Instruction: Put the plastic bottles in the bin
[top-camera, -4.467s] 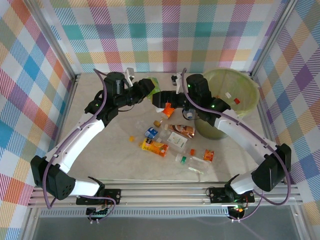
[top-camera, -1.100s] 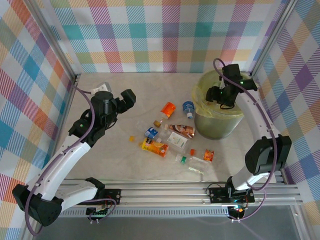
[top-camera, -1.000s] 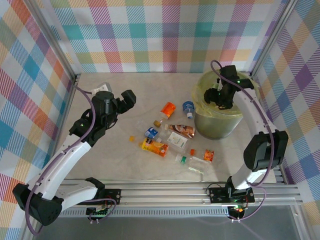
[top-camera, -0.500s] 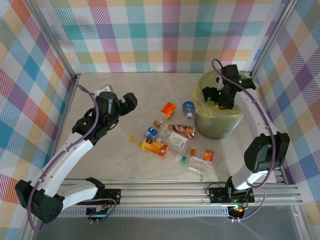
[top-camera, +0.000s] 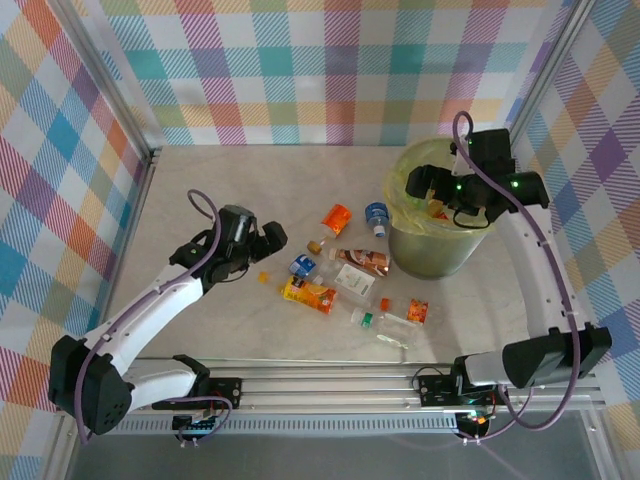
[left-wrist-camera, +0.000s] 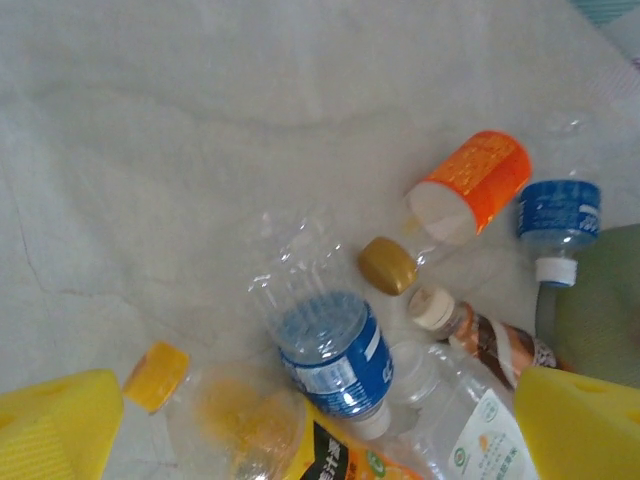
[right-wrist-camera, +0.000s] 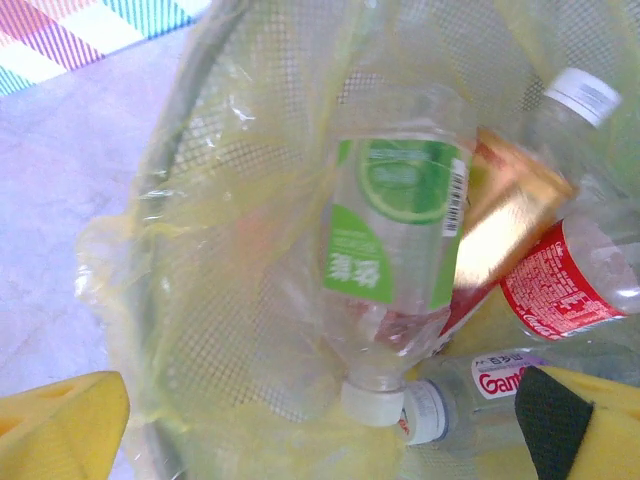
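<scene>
My open left claw (top-camera: 270, 237) hovers nearest the crushed clear blue-labelled plastic bottle (left-wrist-camera: 330, 355), lying just ahead, cap toward me

- Bench (top-camera: 250, 180), far-left corner and far edge: bare, open to passage.
- Bench, near edge: a bare strip runs in front of the clutter.
- Bench, centre: plastic bottles (top-camera: 310, 295) lie flat, several touching, with only narrow gaps between them. The left end effector (top-camera: 272, 240) sits at the cluster's left fringe, fingers spread.
- Bench, left side: the left arm (top-camera: 150, 305) slants in from the near-left corner.
- Bench, far-right corner: the bin (top-camera: 430, 255) stands with little room along the right edge; the nearest bottles lie just beside its wall.
- Bin mouth: the right end effector (top-camera: 422, 186) is over it, spread wide; heaped bottles (right-wrist-camera: 395, 220) lie below.
- Plaid walls (top-camera: 330, 70) close three sides.
</scene>
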